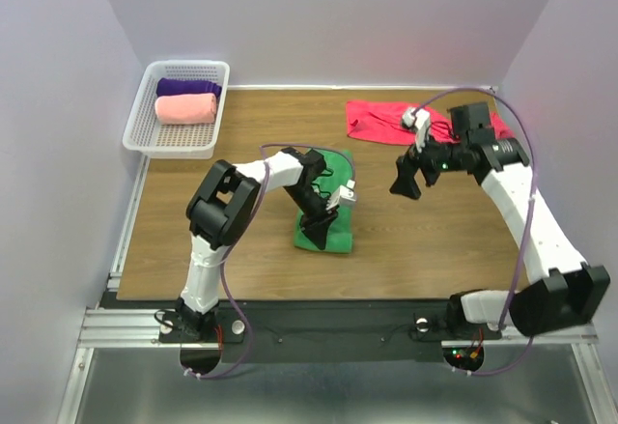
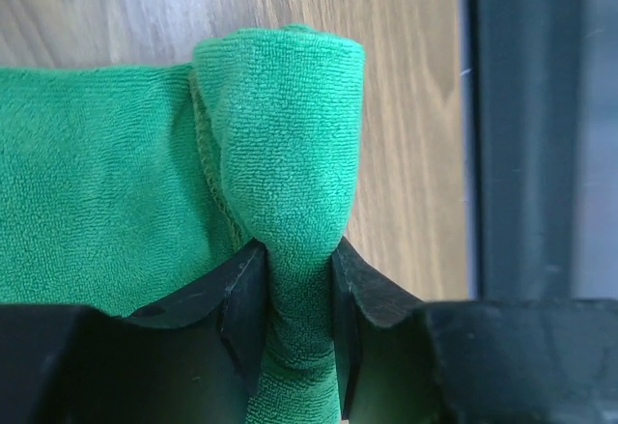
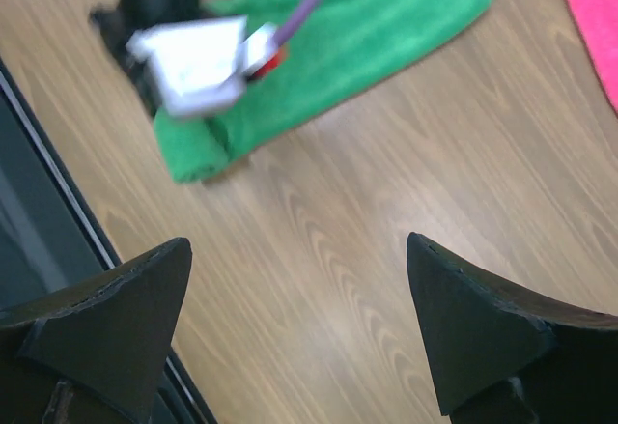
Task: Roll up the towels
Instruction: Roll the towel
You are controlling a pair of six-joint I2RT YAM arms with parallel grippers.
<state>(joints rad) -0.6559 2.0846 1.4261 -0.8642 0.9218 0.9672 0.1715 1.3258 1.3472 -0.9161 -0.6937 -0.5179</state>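
Note:
The green towel [image 1: 334,237] lies mid-table, its near end folded into a small roll [image 2: 280,105]. My left gripper [image 1: 316,219] is shut on that rolled end, and the cloth bunches between the two black fingertips [image 2: 297,250]. A crimson towel [image 1: 386,121] lies flat and rumpled at the back right. My right gripper [image 1: 406,181] hangs open between the two towels, over bare wood [image 3: 299,242], with nothing in it. From the right wrist the green towel [image 3: 357,28] shows at the top and the crimson towel's edge [image 3: 594,18] at the top right.
A white mesh basket [image 1: 174,141] at the back left holds a rolled salmon-pink towel [image 1: 185,107] and a rolled purple towel [image 1: 188,86]. The table's dark front rail [image 2: 526,125] runs just beyond the green towel's near end.

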